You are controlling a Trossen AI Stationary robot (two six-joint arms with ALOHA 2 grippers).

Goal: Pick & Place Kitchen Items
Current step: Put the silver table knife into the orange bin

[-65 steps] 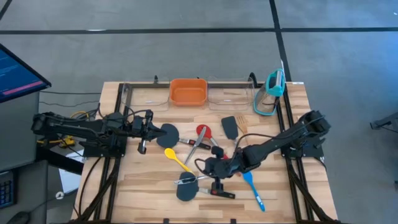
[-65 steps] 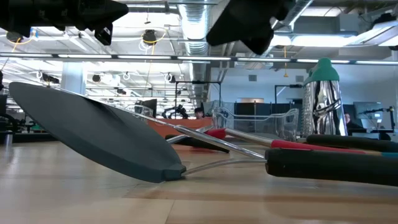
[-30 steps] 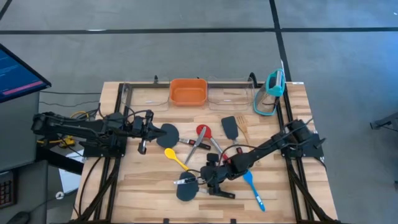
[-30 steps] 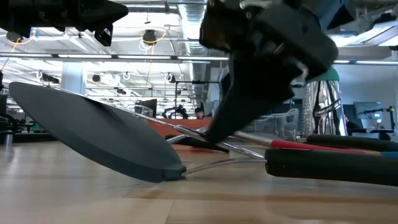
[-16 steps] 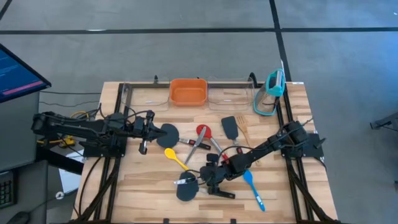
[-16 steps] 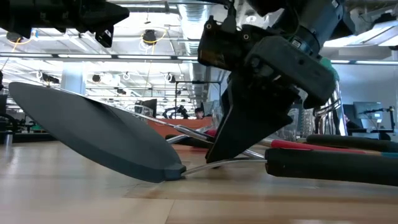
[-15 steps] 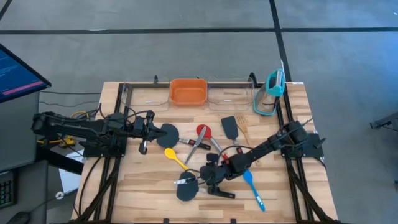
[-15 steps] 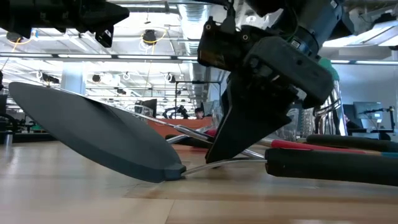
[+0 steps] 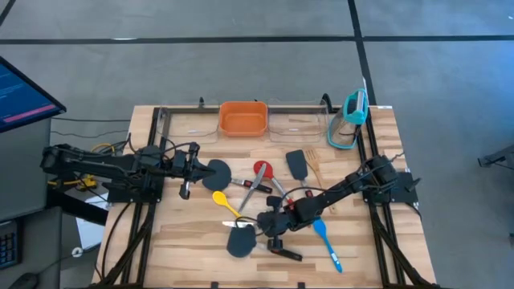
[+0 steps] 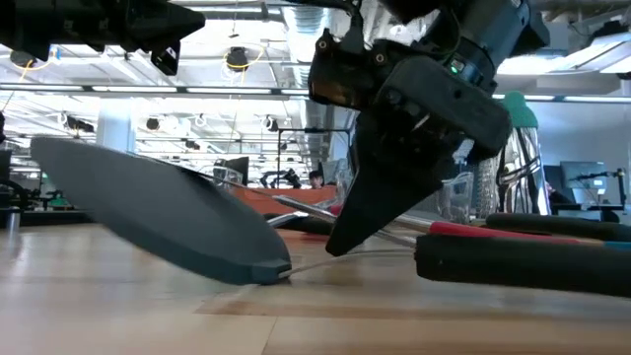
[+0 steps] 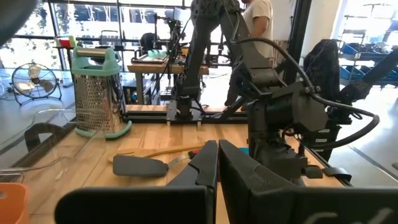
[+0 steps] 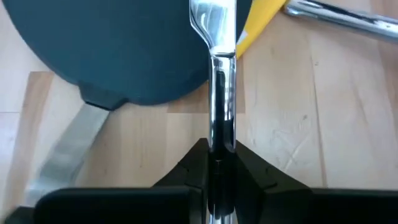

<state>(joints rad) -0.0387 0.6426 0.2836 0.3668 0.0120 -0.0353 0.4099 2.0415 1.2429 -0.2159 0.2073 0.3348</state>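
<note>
Our right claw [image 12: 219, 163] pinches the metal handle [image 12: 217, 93] beside the dark spatula [image 12: 118, 50]; we lift straight, slowly.

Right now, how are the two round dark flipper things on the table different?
The dark spatula near the left gripper lies alone, untouched. The dark spatula at the front has a silver knife beside it pinched by the right gripper, and in the low view its head tilts up off the wood. Both have round, dark heads.
</note>
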